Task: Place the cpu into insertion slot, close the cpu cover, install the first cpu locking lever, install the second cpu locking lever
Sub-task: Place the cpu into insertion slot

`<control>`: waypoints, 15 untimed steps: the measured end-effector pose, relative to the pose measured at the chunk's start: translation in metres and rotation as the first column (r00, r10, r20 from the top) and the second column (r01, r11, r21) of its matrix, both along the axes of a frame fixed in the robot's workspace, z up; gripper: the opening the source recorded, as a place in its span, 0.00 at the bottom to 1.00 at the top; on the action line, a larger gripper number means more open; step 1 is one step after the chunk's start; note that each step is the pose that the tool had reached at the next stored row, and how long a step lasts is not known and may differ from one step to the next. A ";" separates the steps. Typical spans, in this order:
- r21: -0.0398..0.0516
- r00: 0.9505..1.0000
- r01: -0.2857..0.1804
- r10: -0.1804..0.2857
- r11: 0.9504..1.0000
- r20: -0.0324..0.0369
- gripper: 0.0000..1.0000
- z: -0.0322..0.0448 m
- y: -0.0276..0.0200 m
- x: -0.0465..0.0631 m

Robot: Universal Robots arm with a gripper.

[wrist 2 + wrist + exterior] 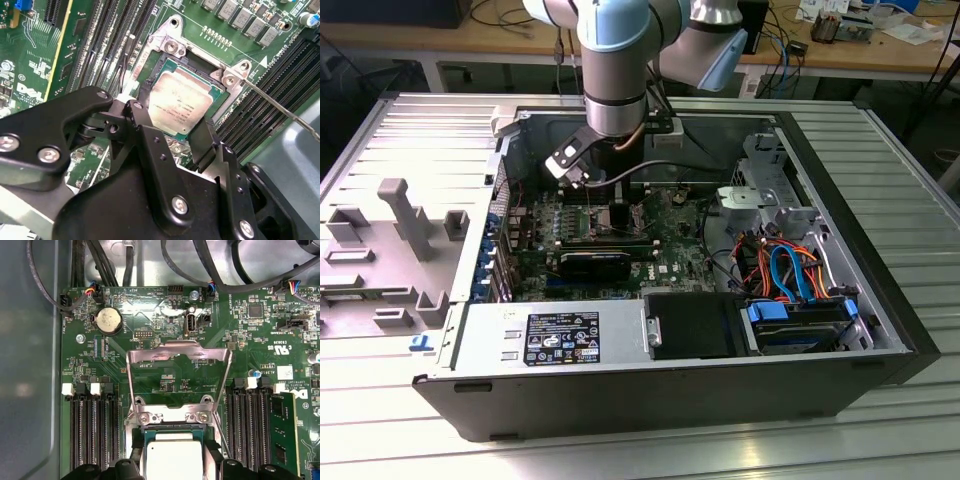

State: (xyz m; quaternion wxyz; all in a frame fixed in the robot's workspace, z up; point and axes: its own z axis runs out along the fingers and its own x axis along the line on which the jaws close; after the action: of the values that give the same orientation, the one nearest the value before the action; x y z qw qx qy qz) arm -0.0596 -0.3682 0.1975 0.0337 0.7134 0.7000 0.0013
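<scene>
cpu at the socket, cover raised

the gripper (176, 127) lies nearest in the second wrist view, its black fingers (150, 145) drawn in to the chip's width, one at each of two opposite edges, holding the cpu (182, 100); the cpu, silvery top up, lies within the silver rim of the insertion slot (172, 47), level with it as far as i can judge; in the first wrist view the cpu cover (142, 354) stands swung up and open past the slot, green motherboard (170, 380) showing through its window; a thin wire locking lever (280, 107) runs out from the rim's corner, unlatched, over the black memory slots (270, 75) that flank the socket; further out sit a coin cell battery (109, 320) and bundled cables; in the exterior view the arm (615, 70) reaches down into the open computer case (620, 395).

by my reading the first step, placing the cpu, is in hand, with cover and levers not yet done; letting go calls for the chip to lie flat and square in the socket, with no lift at any corner.

hard to make out: the chip's near edge and corners lie under the fingers, so full seating is unsure; the socket's contacts are covered; i cannot pick out a second lever with certainty; the arm stands before the socket in the exterior view.
</scene>
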 end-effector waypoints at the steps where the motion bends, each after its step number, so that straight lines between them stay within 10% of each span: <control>1: -0.001 1.000 -0.002 0.002 1.000 0.000 0.56 0.0001 -0.0001 0.000; 15: 0.000 0.999 -0.037 0.037 0.999 0.000 0.54 0.0158 0.0002 0.000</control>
State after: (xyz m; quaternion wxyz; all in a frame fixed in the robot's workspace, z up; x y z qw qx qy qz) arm -0.0596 -0.3680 0.2133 0.0337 0.7004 0.7130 0.0019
